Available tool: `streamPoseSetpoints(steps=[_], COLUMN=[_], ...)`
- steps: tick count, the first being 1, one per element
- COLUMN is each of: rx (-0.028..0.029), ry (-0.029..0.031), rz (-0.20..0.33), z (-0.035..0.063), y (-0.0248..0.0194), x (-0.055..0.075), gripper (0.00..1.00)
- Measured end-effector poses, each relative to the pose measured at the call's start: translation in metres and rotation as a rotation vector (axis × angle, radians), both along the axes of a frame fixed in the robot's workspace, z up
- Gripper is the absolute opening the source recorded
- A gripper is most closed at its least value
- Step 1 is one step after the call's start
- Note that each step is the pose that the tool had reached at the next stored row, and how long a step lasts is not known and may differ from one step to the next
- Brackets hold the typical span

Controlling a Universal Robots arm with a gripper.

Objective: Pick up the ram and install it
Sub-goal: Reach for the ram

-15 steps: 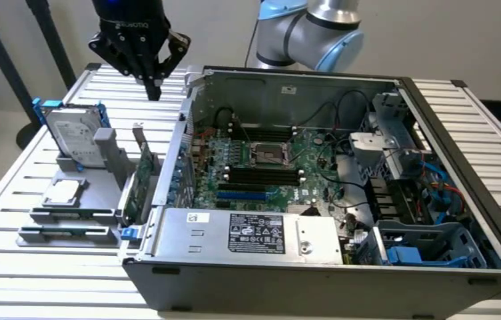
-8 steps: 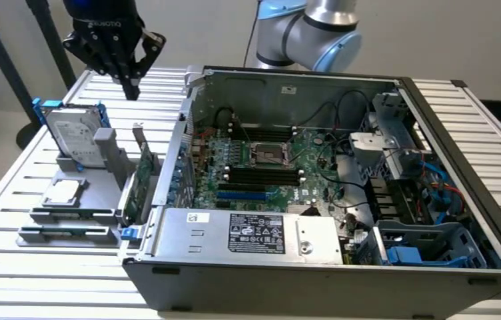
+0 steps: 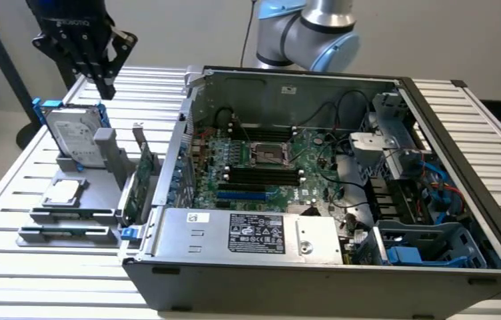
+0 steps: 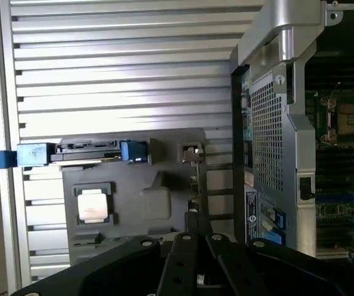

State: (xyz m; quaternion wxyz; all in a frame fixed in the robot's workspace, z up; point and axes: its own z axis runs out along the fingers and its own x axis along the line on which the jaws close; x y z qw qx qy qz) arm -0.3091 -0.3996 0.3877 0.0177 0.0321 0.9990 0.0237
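One long, thin dark-green ram stick [image 3: 62,231] lies in the nearest slot of the grey plastic holder [image 3: 99,190] on the slatted metal worktop [image 3: 10,180], its long axis running across the exterior view. Farther back, past a square silver processor [image 3: 62,192] and an upright silver hard drive [image 3: 77,137], the black end effector [image 3: 106,90] hangs fully closed and empty above the holder's far end. In the wrist view its own body cuts off the holder's ram end.

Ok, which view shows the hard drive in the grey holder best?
The exterior view: the hard drive stands upright in the grey holder, its broad face toward the camera. The wrist view looks down on it, giving its thin top edge between blue end pieces.
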Motion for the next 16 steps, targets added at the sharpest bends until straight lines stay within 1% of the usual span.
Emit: streamPoseSetpoints(steps=[5, 9, 12, 16], rx=[-0.0038, -0.0085, -0.0155, -0.0283], ry=[0.0000, 0.0000, 0.0000, 0.0000], rz=[0.000, 0.000, 0.000, 0.000], z=[0.0000, 0.0000, 0.0000, 0.0000], y=[0.0000, 0.0000, 0.0000, 0.0000], x=[-0.023, -0.041, -0.054, -0.073], gripper=[0.11, 0.11, 0.11, 0.11])
